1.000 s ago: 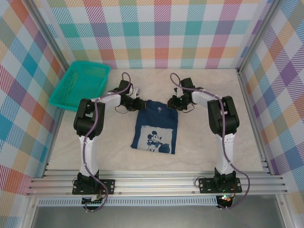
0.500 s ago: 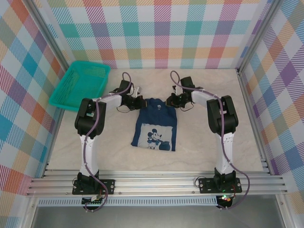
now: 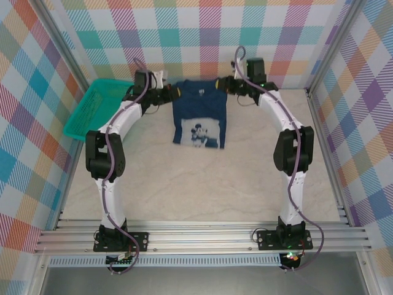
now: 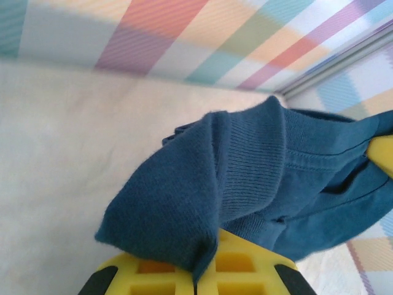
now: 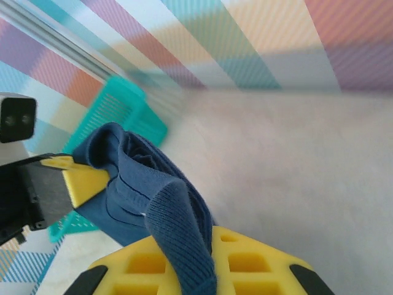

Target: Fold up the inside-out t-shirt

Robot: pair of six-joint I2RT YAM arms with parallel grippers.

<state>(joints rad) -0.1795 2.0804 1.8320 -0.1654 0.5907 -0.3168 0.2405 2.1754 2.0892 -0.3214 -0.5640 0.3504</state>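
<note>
1. Up at 12 o'clock of the table [image 3: 245,178], close to the checked back wall [image 3: 196,37]: the inside-out t-shirt [image 3: 199,110], dark navy, with its top edge drawn straight between two grippers and its body running down toward 6 o'clock.
2. Gripped at the shirt's 10 o'clock corner by the left gripper [image 3: 174,92], closed tight on a bunch of cloth. In the left wrist view, a ribbed band draped over the yellow fingers [image 4: 252,270].
3. Gripped at the shirt's 2 o'clock corner by the right gripper [image 3: 221,85], likewise clamped on cloth. In the right wrist view, a ribbed fold hanging across its yellow fingers [image 5: 245,258], with the other gripper's yellow tip at 9 o'clock.
4. Toward the shirt's 6 o'clock end: a cartoon mouse print [image 3: 199,132] on a paler panel.
5. At 10 o'clock of the table: a teal mesh basket [image 3: 101,107], apart from the shirt and just beside the left arm [image 3: 123,117].
6. Cannot tell whether the lower hem rests on the table or hangs just above it.
</note>
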